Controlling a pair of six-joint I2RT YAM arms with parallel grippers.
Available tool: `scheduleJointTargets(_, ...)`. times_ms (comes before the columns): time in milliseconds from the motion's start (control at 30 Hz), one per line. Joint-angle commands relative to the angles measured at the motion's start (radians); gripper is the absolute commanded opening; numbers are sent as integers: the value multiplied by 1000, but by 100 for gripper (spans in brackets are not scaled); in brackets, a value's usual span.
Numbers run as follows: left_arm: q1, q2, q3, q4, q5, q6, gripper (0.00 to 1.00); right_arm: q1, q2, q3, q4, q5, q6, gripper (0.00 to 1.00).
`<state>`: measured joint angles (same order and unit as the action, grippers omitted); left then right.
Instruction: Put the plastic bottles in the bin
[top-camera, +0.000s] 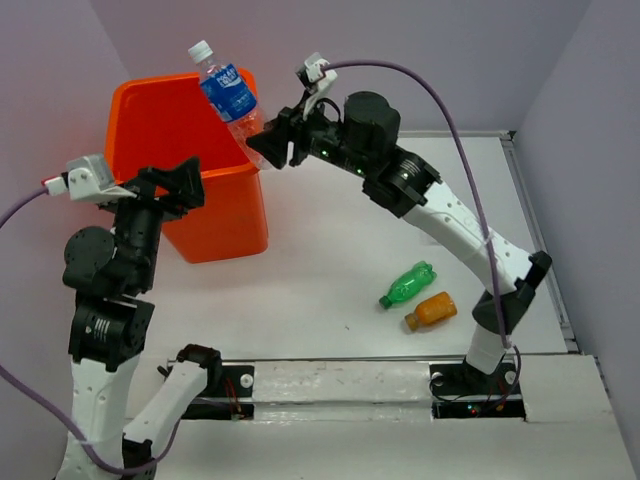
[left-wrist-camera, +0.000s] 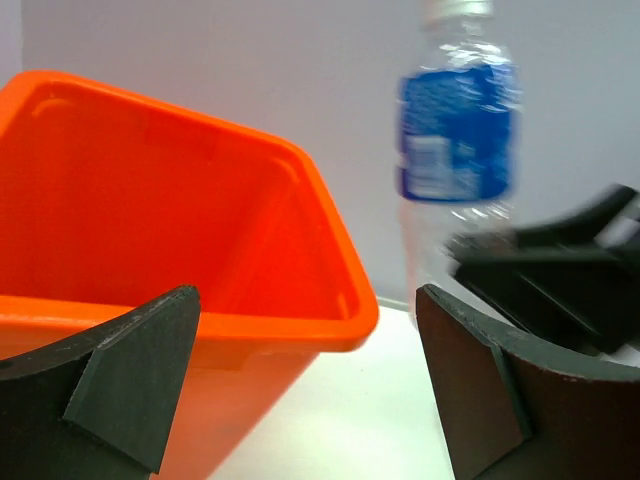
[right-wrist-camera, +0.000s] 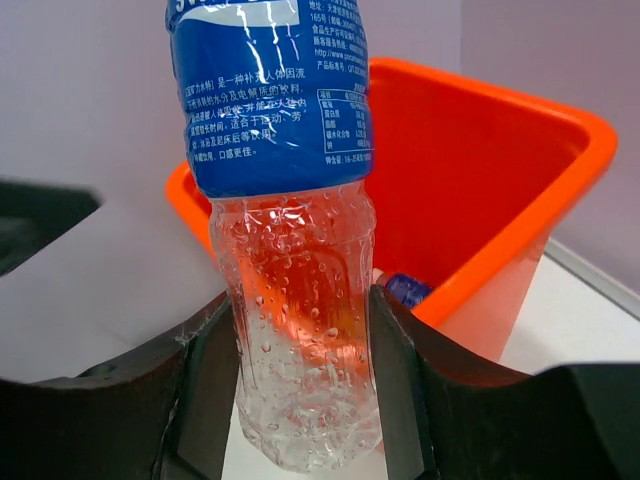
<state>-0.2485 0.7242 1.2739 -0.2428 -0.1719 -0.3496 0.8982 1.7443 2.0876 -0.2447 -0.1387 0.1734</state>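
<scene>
My right gripper (top-camera: 262, 143) is shut on the lower body of a clear bottle (top-camera: 227, 96) with a blue label and white cap. It holds the bottle upright at the right rim of the orange bin (top-camera: 170, 120). In the right wrist view the bottle (right-wrist-camera: 295, 300) sits between both fingers (right-wrist-camera: 400, 390), and a blue cap (right-wrist-camera: 408, 290) shows inside the bin (right-wrist-camera: 520, 190). My left gripper (top-camera: 185, 185) is open and empty by the bin's near left side. In its view I see the bin (left-wrist-camera: 200, 230) and the held bottle (left-wrist-camera: 458, 150). A green bottle (top-camera: 408, 284) and an orange bottle (top-camera: 432, 311) lie on the table.
The white table (top-camera: 330, 260) has a raised edge along its right side (top-camera: 535, 220). Lilac walls stand behind and to both sides. The right arm reaches across the middle toward the bin.
</scene>
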Motion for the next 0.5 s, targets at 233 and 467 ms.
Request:
scheduleJointTargets(233,3,-155,-12,-113,308,-12,99,16,494,612,70,28,51,56)
scheduleJointTargets(467,3,-85,-30,-38,609,-54,99,16,220,329,134,54,-23,97)
